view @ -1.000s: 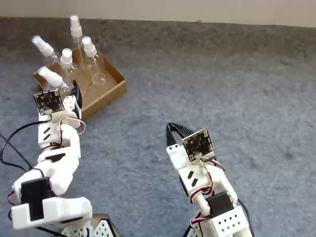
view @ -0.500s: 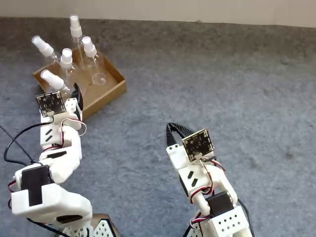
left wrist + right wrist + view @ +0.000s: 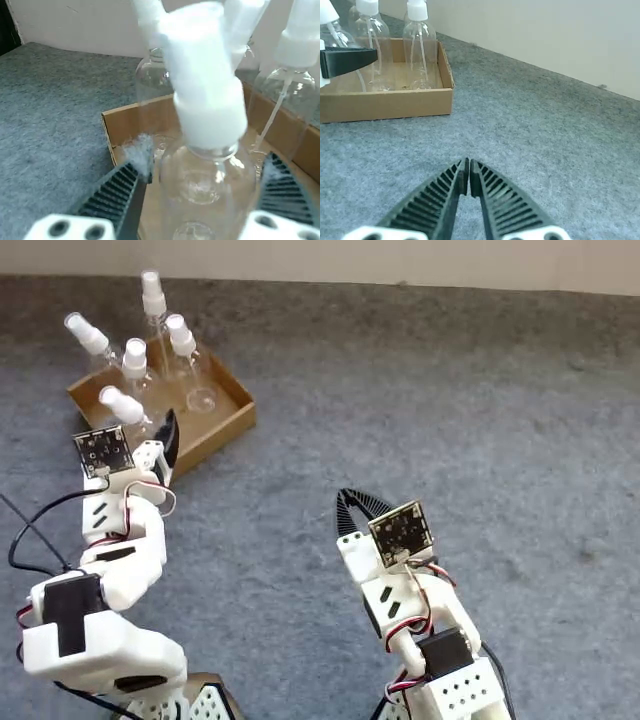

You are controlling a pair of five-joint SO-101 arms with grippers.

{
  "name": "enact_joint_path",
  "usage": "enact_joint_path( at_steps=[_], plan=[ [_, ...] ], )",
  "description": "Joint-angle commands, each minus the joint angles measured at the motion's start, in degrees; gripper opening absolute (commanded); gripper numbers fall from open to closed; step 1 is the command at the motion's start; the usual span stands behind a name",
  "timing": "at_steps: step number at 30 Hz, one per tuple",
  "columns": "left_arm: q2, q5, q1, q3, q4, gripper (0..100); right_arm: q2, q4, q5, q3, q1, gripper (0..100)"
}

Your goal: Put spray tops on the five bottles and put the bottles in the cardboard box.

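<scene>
The cardboard box (image 3: 225, 430) sits at the far left of the table, and several clear bottles with white spray tops stand in it. The nearest bottle (image 3: 121, 406) leans in the box's front corner. My left gripper (image 3: 152, 432) is at that corner, open, its black fingers (image 3: 117, 192) on either side of this bottle (image 3: 207, 180) and apart from the glass. My right gripper (image 3: 355, 506) rests shut with nothing in it over the mat, near the table's middle. In the right wrist view the gripper (image 3: 469, 176) points at bare mat.
Grey felt mat (image 3: 430, 400) covers the table, and a pale wall (image 3: 545, 35) runs along its far edge. The other bottles (image 3: 160, 335) crowd the back of the box. Cables (image 3: 30, 530) hang by the left arm.
My left gripper has opened and let go of the nearest bottle, whose top swung right as it settled in the box. The left arm drew back slightly. The right arm stayed still.
</scene>
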Motion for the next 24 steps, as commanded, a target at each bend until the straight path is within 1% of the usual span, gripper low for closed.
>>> enact_joint_path(
  at_steps=[1,9,24],
  plan=[
    [-0.75,0.62,-0.40,-0.22,-1.23,32,-0.13,0.40,0.18,8.40,-0.22,0.5],
    [-0.84,0.53,-0.57,-0.13,-1.05,39,-0.13,0.40,0.26,8.40,-0.22,0.5],
    [-0.92,0.53,-0.66,-0.04,-0.97,39,-0.13,0.40,0.35,8.40,-0.22,0.5]
  ],
)
